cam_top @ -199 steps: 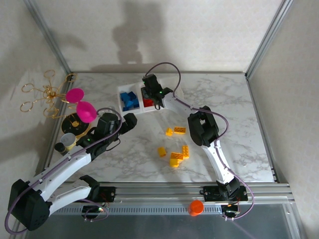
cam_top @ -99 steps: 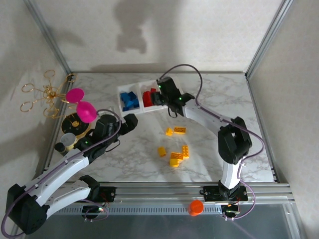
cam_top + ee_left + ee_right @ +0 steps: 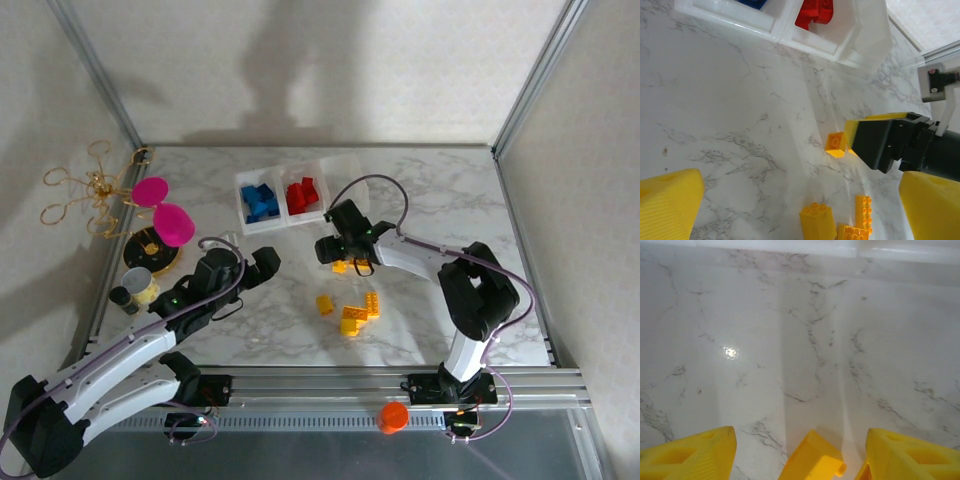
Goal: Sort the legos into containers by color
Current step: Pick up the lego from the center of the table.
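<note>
Near mid desk (image 3: 450,200), right tool (image 3: 335,255) sits low, fingers (image 3: 690,457) spread wide w/ one yellow lego (image 3: 812,460) between them, not clamped. Left tool (image 3: 262,262) open too, nothing in it. More yellow legos (image 3: 357,312) lie loose just beside. Tray (image 3: 343,170) holds blue legos (image 3: 260,201) in left compartment, red legos (image 3: 302,194) in middle.

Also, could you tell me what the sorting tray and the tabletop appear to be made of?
The tray looks like white, slightly translucent moulded plastic, with thin smooth walls and rounded rims. The tabletop looks like glossy marble or marble-print laminate, given grey veins and a bright glare spot; I cannot tell which.
</note>
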### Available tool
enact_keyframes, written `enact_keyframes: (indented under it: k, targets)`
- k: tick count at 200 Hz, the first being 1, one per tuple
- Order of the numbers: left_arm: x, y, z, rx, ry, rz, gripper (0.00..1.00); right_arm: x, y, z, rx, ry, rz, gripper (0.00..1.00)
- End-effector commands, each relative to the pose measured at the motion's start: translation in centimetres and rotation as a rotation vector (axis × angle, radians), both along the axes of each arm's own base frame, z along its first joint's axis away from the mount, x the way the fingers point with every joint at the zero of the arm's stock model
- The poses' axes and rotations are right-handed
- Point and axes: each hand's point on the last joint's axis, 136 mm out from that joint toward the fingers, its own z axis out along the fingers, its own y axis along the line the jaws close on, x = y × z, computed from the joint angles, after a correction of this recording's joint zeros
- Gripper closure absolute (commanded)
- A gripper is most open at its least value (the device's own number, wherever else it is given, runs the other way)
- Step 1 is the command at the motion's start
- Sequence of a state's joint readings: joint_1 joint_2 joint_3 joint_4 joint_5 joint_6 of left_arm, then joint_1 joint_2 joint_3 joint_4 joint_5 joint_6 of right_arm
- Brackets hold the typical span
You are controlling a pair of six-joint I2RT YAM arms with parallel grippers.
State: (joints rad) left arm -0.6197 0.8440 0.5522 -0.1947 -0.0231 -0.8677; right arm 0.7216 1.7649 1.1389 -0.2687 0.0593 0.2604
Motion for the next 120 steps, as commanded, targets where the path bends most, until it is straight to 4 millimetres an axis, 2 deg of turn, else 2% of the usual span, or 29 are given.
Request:
enact_keyframes:
  k: [1,21,45,65,84,120]
  targets:
    - [-0.2,0.5,-0.3,0.0,0.002,0.028,0.0,0.6,0.9,-1.1,-0.034,-0.018,0.038,0.3]
    - [-0.3,0.6,-0.2,0.001,0.0,0.035,0.0,0.9,1.2,-1.8,-0.054,-0.012,0.049,0.29]
    - [-0.4,0.7,-0.2,0.003,0.002,0.037,0.0,-0.1,1.7,-2.5,-0.053,0.013,0.078,0.29]
    - [-0.5,0.8,-0.4,0.005,0.006,0.038,0.0,-1.0,1.1,-3.3,-0.09,0.032,0.08,0.29]
    - [-0.4,0.7,-0.5,0.007,0.01,0.034,0.0,-1.7,0.8,-3.2,-0.122,0.026,0.079,0.3]
    - [-0.4,0.7,-0.5,0.006,0.009,0.035,0.0,-2.9,-0.4,-3.8,-0.176,0.044,0.053,0.38]
